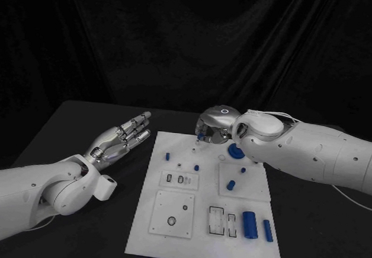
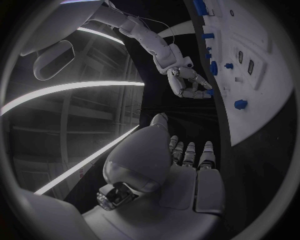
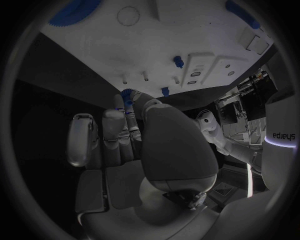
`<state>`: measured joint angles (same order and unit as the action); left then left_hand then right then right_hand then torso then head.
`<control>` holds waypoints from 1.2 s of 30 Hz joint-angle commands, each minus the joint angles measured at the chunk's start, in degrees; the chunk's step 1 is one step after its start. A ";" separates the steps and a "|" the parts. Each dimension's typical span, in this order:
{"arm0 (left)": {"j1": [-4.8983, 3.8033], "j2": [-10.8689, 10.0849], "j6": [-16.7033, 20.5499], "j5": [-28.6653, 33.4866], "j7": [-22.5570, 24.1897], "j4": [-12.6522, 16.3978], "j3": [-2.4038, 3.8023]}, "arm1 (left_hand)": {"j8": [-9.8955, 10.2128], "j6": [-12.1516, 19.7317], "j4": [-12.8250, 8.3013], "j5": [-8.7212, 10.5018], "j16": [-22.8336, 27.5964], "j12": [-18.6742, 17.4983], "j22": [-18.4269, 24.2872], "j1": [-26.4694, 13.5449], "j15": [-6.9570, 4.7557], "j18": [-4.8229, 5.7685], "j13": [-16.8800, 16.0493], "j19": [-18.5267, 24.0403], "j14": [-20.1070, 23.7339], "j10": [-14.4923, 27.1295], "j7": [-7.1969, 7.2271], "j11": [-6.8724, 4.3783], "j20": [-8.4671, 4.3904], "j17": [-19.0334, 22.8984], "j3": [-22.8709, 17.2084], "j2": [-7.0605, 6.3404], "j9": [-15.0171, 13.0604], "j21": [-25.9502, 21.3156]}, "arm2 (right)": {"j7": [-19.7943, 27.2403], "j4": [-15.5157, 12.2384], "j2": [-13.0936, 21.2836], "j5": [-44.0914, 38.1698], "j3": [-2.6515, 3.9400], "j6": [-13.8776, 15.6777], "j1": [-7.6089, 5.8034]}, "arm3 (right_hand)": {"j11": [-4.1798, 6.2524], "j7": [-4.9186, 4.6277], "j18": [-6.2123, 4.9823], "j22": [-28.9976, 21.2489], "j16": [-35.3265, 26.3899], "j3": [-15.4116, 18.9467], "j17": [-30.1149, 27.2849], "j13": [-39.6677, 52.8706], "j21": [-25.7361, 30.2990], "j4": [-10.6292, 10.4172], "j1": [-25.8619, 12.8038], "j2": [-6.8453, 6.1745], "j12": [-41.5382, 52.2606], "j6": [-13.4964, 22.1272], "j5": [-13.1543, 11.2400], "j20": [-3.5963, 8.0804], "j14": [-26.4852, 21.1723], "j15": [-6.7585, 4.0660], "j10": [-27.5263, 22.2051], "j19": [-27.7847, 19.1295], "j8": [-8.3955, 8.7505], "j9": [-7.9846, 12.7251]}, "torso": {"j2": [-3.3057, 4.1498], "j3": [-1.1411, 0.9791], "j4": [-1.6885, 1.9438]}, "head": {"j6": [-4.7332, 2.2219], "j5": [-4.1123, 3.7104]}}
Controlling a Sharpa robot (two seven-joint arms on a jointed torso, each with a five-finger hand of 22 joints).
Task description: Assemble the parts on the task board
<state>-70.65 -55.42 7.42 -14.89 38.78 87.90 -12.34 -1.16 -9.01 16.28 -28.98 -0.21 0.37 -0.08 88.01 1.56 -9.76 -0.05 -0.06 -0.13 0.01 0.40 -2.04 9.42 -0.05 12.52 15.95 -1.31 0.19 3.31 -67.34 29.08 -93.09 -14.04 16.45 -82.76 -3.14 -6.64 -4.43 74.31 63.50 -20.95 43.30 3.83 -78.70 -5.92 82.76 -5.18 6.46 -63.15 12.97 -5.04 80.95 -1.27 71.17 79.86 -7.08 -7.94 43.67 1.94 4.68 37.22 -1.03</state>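
The right hand (image 1: pixel 210 129) hung over the far edge of the task board (image 1: pixel 203 243), fingers bent downward. In the right wrist view a small blue part (image 3: pixel 127 95) sat at its fingertips (image 3: pixel 122 111), apparently pinched between thumb and a finger; the grip itself was partly hidden, so this is a judgement. The left wrist view showed the same hand (image 2: pixel 187 82) curled, with a speck of blue at its tips close to the board's edge.

Step in hand, as judged: carrying a small part to a seat in the far row of the board. Just beyond the fingertips stood small pale pegs (image 3: pixel 145 76) rising from the board, and near them a blue peg (image 3: pixel 178 62) already upright. The next move would call for lining the pinched part over its seat and lowering it straight, with the target peg showing just below the part in the head camera.

Beside the right hand, partly under the forearm, lay a round blue gear (image 1: pixel 235 151). Farther toward the robot lay a short blue cylinder (image 1: pixel 231 184) on a raised plate, then a large blue cylinder (image 1: pixel 249 224) and a slimmer blue rod (image 1: pixel 267 230) side by side near the board's near right corner. These loose pieces suggested that the assembly was far from finished.

The left hand (image 1: pixel 127 132) hovered off the board's left side, fingers straight and held close together, empty, well apart from every part.
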 commanded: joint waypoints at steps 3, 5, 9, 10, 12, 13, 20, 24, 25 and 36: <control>-0.14 0.28 -0.71 -0.09 3.95 -0.04 0.05 | -0.18 -0.11 -0.11 -0.27 0.21 -0.37 0.08 0.62 0.41 -0.51 0.05 0.06 0.13 -0.01 -0.33 0.36 0.29 0.05 -0.41 -0.13 -0.04 -0.19 | -0.33 2.19 -1.31 0.63 0.02 -0.18 0.79 | -0.26 -0.21 0.50 0.12 0.39 0.15 0.13 -0.04 -0.25 -0.02 -0.36 -0.38 -0.71 0.63 0.22 -0.04 0.28 0.15 -0.24 0.40 0.55 -1.29 | 0.37 0.06 0.58 | 0.09 -0.70; -0.14 0.43 -0.79 -0.09 3.93 -0.19 0.05 | -0.18 -0.11 -0.17 -0.40 0.21 -0.37 0.08 0.78 0.48 -0.51 0.05 0.06 0.13 -0.01 -0.51 0.46 0.40 0.05 -0.53 -0.17 -0.04 -0.19 | -0.46 2.87 -1.73 0.64 0.02 -0.57 1.01 | -0.38 -0.32 0.44 -0.10 0.17 0.08 -0.19 -0.06 -0.06 -0.04 -0.39 -0.46 -1.04 0.89 0.32 -0.10 0.12 0.24 -0.44 0.22 0.79 -1.23 | 0.48 0.08 0.70 | -0.05 -1.00; -0.14 0.66 -0.94 -0.09 3.94 -0.44 0.05 | -0.19 -0.13 -0.18 -0.44 0.21 -0.37 0.08 0.82 0.50 -0.51 0.05 0.06 0.13 -0.01 -0.56 0.49 0.42 0.05 -0.57 -0.17 -0.04 -0.19 | -0.86 3.74 -2.28 0.64 0.02 -1.81 1.37 | -0.57 -0.49 0.41 -0.20 -0.02 -0.04 -0.41 -0.07 0.09 -0.04 -0.42 -0.65 -1.61 1.32 0.30 -0.24 -0.11 0.41 -0.80 0.07 1.22 -1.13 | 0.48 0.10 0.70 | -0.09 -1.27; -0.14 0.70 -0.97 -0.09 3.94 -0.48 0.05 | -0.19 -0.13 -0.18 -0.44 0.21 -0.37 0.08 0.82 0.50 -0.51 0.05 0.06 0.13 -0.01 -0.56 0.49 0.42 0.05 -0.57 -0.17 -0.04 -0.19 | -0.93 3.84 -2.35 0.64 0.02 -2.04 1.43 | -0.57 -0.49 0.41 -0.20 -0.02 -0.04 -0.41 -0.07 0.09 -0.04 -0.42 -0.65 -1.61 1.32 0.30 -0.24 -0.11 0.41 -0.80 0.07 1.22 -1.13 | 0.49 0.10 0.71 | -0.07 -1.29; -0.14 0.75 -1.03 -0.09 3.92 -0.57 0.05 | -0.19 -0.14 -0.21 -0.53 0.21 -0.37 0.08 0.91 0.58 -0.52 0.05 0.06 0.13 -0.01 -0.64 0.55 0.48 0.05 -0.66 -0.17 -0.04 -0.19 | -1.06 4.00 -2.49 0.64 0.02 -2.40 1.54 | -0.66 -0.56 0.41 -0.19 -0.01 -0.10 -0.35 -0.07 0.12 -0.07 -0.47 -0.70 -1.85 1.51 0.28 -0.30 -0.18 0.48 -0.95 0.03 1.39 -1.09 | 0.44 0.10 0.68 | -0.02 -1.33; -0.14 0.79 -1.07 -0.09 3.91 -0.62 0.05 | -0.19 -0.14 -0.21 -0.53 0.21 -0.37 0.08 0.91 0.58 -0.52 0.05 0.06 0.13 -0.01 -0.64 0.55 0.48 0.05 -0.66 -0.17 -0.04 -0.19 | -1.11 4.05 -2.55 0.64 0.02 -2.54 1.59 | -0.74 -0.63 0.37 -0.31 -0.14 -0.19 -0.53 -0.06 0.24 -0.09 -0.47 -0.71 -2.09 1.72 0.25 -0.37 -0.32 0.56 -1.12 -0.10 1.59 -1.04 | 0.41 0.09 0.66 | -0.01 -1.35; -0.14 0.95 -1.23 -0.09 3.89 -0.81 0.05 | -0.18 -0.10 -0.22 -0.56 0.21 -0.37 0.08 0.97 0.66 -0.52 0.05 0.06 0.13 -0.01 -0.67 0.58 0.53 0.05 -0.71 -0.18 -0.04 -0.19 | -1.30 4.60 -3.05 0.65 0.02 -3.07 1.91 | -0.85 -0.73 0.35 -0.37 -0.24 -0.24 -0.64 -0.04 0.34 -0.14 -0.56 -0.78 -2.33 1.91 0.06 -0.46 -0.46 0.65 -1.25 -0.20 1.80 -1.00 | 0.39 0.11 0.66 | -0.11 -1.48; -0.14 1.10 -1.38 -0.09 3.85 -0.93 0.05 | -0.18 -0.11 -0.23 -0.59 0.21 -0.37 0.08 1.03 0.78 -0.52 0.05 0.06 0.13 -0.01 -0.69 0.61 0.59 0.05 -0.78 -0.17 -0.04 -0.19 | -1.76 5.15 -3.44 0.65 0.02 -3.49 2.10 | -0.84 -0.72 0.34 -0.41 -0.30 -0.33 -0.72 -0.02 0.39 -0.07 -0.45 -0.76 -2.40 1.93 0.07 -0.49 -0.53 0.67 -1.28 -0.26 1.85 -0.99 | 0.38 0.11 0.66 | -0.05 -1.55; -0.14 1.13 -1.42 -0.09 3.84 -0.95 0.05 | -0.18 -0.11 -0.23 -0.59 0.21 -0.37 0.08 1.03 0.78 -0.52 0.05 0.06 0.13 -0.01 -0.69 0.61 0.59 0.05 -0.78 -0.17 -0.04 -0.19 | -1.94 5.21 -3.47 0.65 0.02 -3.63 2.13 | -0.90 -0.74 0.31 -0.48 -0.44 -0.39 -0.93 -0.03 0.47 0.00 -0.38 -0.85 -2.53 2.03 0.07 -0.53 -0.65 0.70 -1.41 -0.34 1.95 -0.97 | 0.37 0.11 0.68 | 0.01 -1.54; -0.13 1.21 -1.86 -0.09 3.66 -1.24 0.05 | -0.19 -0.16 -0.23 -0.65 0.21 -0.37 0.08 1.19 1.06 -0.53 0.05 0.06 0.13 -0.01 -0.86 0.86 0.84 0.05 -0.99 -0.17 -0.05 -0.19 | -3.32 5.39 -3.17 0.65 0.02 -4.59 2.34 | -1.05 -0.72 0.17 -0.88 -0.87 -0.80 -1.45 -0.04 0.94 0.23 -0.15 -1.00 -2.90 2.60 0.46 -0.71 -1.23 0.84 -2.31 -0.83 2.52 -0.86 | 0.33 0.13 0.70 | 0.05 -1.52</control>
<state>-70.65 -54.34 6.47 -14.91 38.78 86.62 -12.34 -1.16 -9.22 15.97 -29.39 -0.21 0.37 -0.10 88.53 2.17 -9.76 -0.09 -0.06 0.07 0.02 -0.22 -1.64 9.83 -0.10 11.88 15.87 -1.30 0.19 2.15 -62.17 25.74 -92.11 -13.76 14.20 -80.99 -4.21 -7.36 -4.45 73.48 62.81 -21.51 41.86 3.84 -78.10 -5.69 82.47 -5.89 3.76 -60.78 13.28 -5.64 80.16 -0.40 69.08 79.44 -4.70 -8.83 44.01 2.07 5.36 37.32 -2.47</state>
